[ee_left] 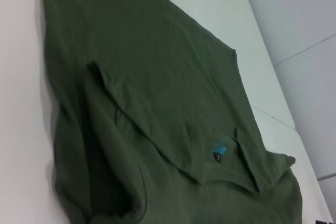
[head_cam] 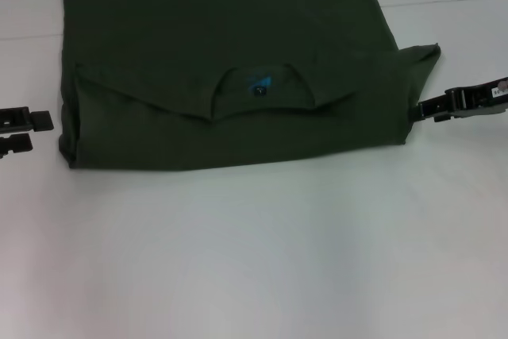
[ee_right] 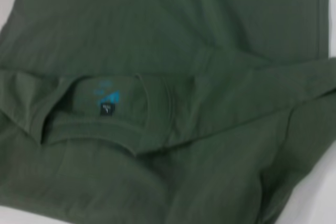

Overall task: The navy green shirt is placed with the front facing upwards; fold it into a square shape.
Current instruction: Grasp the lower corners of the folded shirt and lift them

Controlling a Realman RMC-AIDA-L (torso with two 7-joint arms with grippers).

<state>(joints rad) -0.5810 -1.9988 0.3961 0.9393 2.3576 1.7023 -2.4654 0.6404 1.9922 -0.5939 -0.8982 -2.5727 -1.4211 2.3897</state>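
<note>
The shirt (head_cam: 230,61) lay folded into a wide band on the table (head_cam: 254,260), between the two grippers, its neck label (head_cam: 260,87) facing up. The right gripper (head_cam: 419,110) touched the shirt's side edge, the left gripper (head_cam: 51,132) hung just off the opposite edge; the left was open; whether the right was open could not be told.

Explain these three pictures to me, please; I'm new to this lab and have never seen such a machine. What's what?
It is a two-armed robot folding laundry. The wide picture comes from a camera on its head; the two close-ups come from cameras on its wrists. On the white table lies a dark olive-green cotton T-shirt, partly folded, its collar with a small blue-and-black neck label showing. The black left gripper waits just off the shirt's left edge, holding nothing. The black right gripper is at the shirt's right edge.
</note>
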